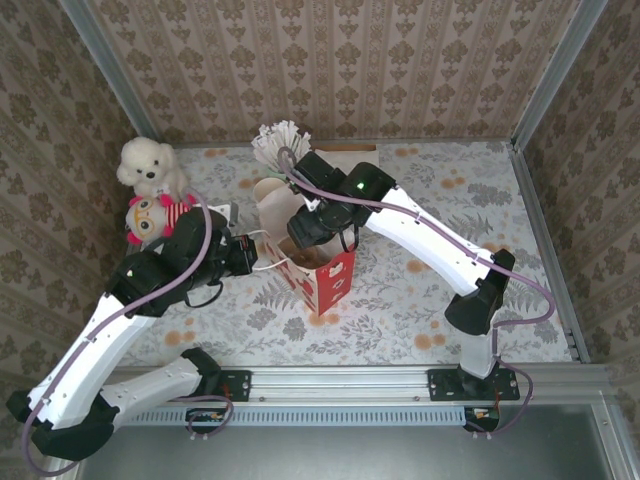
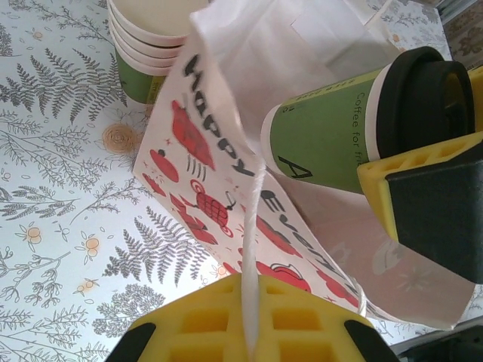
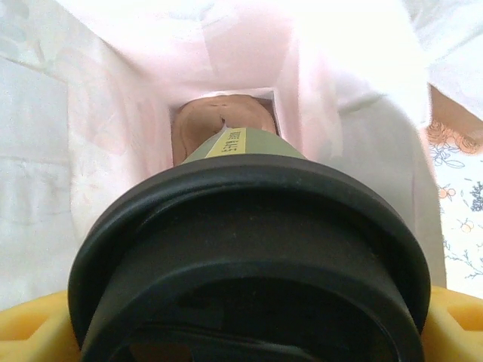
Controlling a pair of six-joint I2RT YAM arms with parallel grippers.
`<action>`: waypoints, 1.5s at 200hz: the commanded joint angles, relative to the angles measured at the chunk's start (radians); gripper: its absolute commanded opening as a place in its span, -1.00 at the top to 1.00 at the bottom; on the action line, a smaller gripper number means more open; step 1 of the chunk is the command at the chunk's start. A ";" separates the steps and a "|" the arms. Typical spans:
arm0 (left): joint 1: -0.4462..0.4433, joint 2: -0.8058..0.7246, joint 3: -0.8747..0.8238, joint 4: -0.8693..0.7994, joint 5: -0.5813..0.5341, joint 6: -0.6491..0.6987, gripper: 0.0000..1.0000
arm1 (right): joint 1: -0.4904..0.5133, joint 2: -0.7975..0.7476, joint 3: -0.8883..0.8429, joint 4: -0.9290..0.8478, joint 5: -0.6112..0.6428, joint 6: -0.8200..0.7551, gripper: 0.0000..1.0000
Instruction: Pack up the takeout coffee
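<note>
The takeout coffee [image 2: 332, 139], a green paper cup with a black lid [image 3: 249, 249], lies tilted at the mouth of a red-and-white paper bag [image 1: 325, 275]. In the left wrist view its bottom end sits inside the bag's opening. My right gripper [image 1: 305, 232] is shut on the cup near the lid, with yellow pads [image 3: 30, 332] on either side. In the right wrist view the bag's pale inside [image 3: 113, 113] surrounds the cup. My left gripper [image 2: 253, 324] is shut on the bag's white cord handle [image 2: 253, 226] and holds that side of the bag up.
A stack of green cups [image 2: 143, 45] stands just behind the bag. A holder of white sticks [image 1: 283, 140] is at the back. A white plush dog [image 1: 148, 165] and a doll [image 1: 150, 215] sit at the left. Patterned walls close in the table.
</note>
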State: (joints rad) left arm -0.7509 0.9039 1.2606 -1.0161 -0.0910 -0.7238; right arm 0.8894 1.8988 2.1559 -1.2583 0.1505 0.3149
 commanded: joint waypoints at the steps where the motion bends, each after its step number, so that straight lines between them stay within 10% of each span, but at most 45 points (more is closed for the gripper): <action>1: 0.005 0.003 0.016 -0.014 -0.003 0.031 1.00 | 0.000 -0.016 -0.025 -0.039 0.016 0.015 0.13; 54: 0.005 0.004 -0.013 0.119 0.088 0.029 1.00 | 0.009 0.013 -0.040 0.015 -0.117 0.048 0.13; 224: -0.011 0.010 -0.137 0.456 0.295 0.159 0.93 | -0.032 -0.011 -0.107 -0.183 0.103 -0.040 0.16; 255: -0.009 0.033 -0.126 0.462 0.298 0.178 0.67 | -0.032 -0.028 -0.116 -0.110 -0.006 -0.065 0.16; 279: 0.009 -0.006 -0.115 0.420 0.237 0.225 -0.53 | -0.019 -0.047 -0.154 -0.046 -0.078 -0.046 0.17; 300: 0.090 -0.049 -0.072 0.313 0.108 0.225 -0.78 | -0.001 -0.070 -0.187 -0.004 -0.096 -0.032 0.17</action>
State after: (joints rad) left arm -0.7338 0.9142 1.1347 -0.6094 0.1524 -0.5396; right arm 0.8665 1.8771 2.0029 -1.3125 0.1184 0.2684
